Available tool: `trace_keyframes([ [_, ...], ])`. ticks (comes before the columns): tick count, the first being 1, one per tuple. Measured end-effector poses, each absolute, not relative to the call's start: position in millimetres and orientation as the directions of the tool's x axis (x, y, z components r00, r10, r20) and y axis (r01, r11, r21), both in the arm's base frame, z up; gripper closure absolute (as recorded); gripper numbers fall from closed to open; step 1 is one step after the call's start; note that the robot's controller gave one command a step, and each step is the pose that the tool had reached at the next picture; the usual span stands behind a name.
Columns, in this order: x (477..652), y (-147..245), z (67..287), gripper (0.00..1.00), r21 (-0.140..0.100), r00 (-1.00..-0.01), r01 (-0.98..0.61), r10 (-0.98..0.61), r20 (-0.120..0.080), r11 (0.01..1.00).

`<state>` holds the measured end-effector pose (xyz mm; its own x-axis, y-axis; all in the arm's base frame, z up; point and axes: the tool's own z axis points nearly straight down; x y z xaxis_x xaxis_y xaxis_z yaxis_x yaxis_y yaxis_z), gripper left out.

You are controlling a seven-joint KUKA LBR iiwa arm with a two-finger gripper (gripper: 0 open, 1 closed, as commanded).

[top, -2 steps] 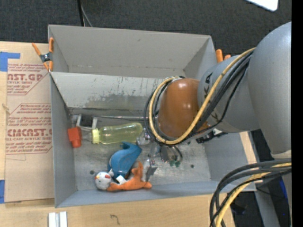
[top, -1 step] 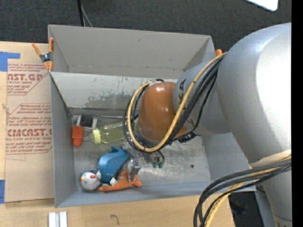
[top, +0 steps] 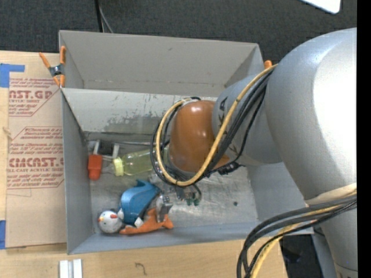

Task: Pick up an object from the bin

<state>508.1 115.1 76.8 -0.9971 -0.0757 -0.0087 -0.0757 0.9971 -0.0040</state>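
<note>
Grey bin (top: 75, 155): gripper (top: 168, 203) just beside blue toy (top: 136, 201); orange piece (top: 148, 226), white ball (top: 107, 220) adjacent; yellow bottle (top: 134, 164) behind. Grip state indeterminate.

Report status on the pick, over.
Hand down at the front of the bin, beside the blue toy. Grip unconfirmed. Orange toy and white ball crowd it in front; yellow-green bottle behind.
</note>
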Motion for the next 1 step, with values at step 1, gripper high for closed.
trace_keyframes([
  [1,508.1,115.1,76.8,1.00,-0.004,-0.997,-0.076,-0.076,-0.009,0.997],
])
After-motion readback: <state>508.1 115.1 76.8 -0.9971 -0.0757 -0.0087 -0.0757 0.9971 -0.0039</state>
